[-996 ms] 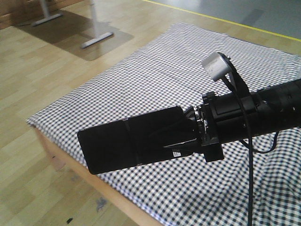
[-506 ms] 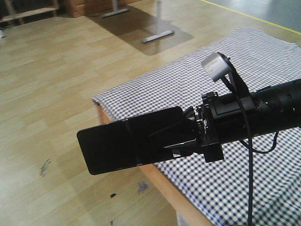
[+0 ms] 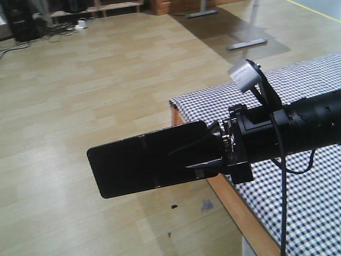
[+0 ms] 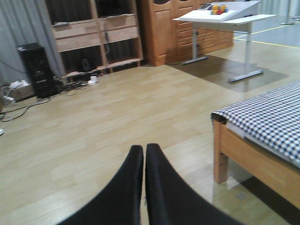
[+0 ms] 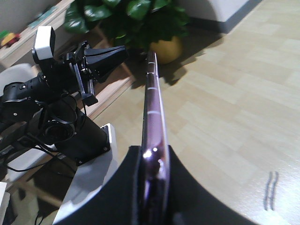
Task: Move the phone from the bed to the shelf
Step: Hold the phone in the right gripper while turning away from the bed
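Observation:
The black phone (image 3: 138,165) is held out over the wooden floor, its long side sloping down to the far end, with my right gripper (image 3: 205,156) shut on one end. The right wrist view shows the phone (image 5: 152,98) edge-on, pinkish rim gleaming, clamped between the gripper's (image 5: 152,154) two black fingers. The bed (image 3: 303,90) with its checked cloth lies to the right, behind the arm. My left gripper (image 4: 143,151) is shut on nothing, well above the floor; it also shows as the left gripper (image 5: 112,52) beside the phone. A light wooden shelving unit (image 4: 96,35), perhaps the shelf, stands against the far wall.
The bed's wooden corner post (image 4: 220,152) stands close on the right. A white desk on metal legs (image 4: 222,14) and a brown cabinet (image 4: 173,28) stand at the back. A black box (image 4: 37,68) and cables lie far left. A potted plant (image 5: 136,16) stands behind the left arm.
The whole view has swung left: the bed has slid from under the phone to the right edge, and open floor now fills the frame. The phone stays gripped the same way.

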Motion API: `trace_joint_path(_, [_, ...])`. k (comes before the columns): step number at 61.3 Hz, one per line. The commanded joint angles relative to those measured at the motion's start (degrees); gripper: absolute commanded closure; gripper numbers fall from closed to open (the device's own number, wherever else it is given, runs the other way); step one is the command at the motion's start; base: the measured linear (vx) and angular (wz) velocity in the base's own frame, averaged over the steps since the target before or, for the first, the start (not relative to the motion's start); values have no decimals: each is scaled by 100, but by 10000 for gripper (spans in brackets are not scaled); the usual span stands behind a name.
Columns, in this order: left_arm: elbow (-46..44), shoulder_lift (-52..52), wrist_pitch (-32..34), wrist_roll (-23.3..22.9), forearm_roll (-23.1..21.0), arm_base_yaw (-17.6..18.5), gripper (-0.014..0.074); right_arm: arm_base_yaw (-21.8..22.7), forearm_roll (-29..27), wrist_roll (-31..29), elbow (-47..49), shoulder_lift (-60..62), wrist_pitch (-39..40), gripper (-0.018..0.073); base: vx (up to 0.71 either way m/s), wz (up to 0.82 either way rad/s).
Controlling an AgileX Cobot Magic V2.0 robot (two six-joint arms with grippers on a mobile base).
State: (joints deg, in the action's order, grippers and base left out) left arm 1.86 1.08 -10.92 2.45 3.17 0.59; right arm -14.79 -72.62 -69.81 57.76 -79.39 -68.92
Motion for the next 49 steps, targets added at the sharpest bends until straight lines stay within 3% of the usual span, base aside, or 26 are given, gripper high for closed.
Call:
trace_joint_path(1, [-146,23,417,-22,-25,12,596,-6,-502,-14,144,197,-498,560,-11,42])
trace_joint_path(49, [-146,23,417,-22,-25,12,596,-6,-502,-14,144,197,-498,560,-9,35])
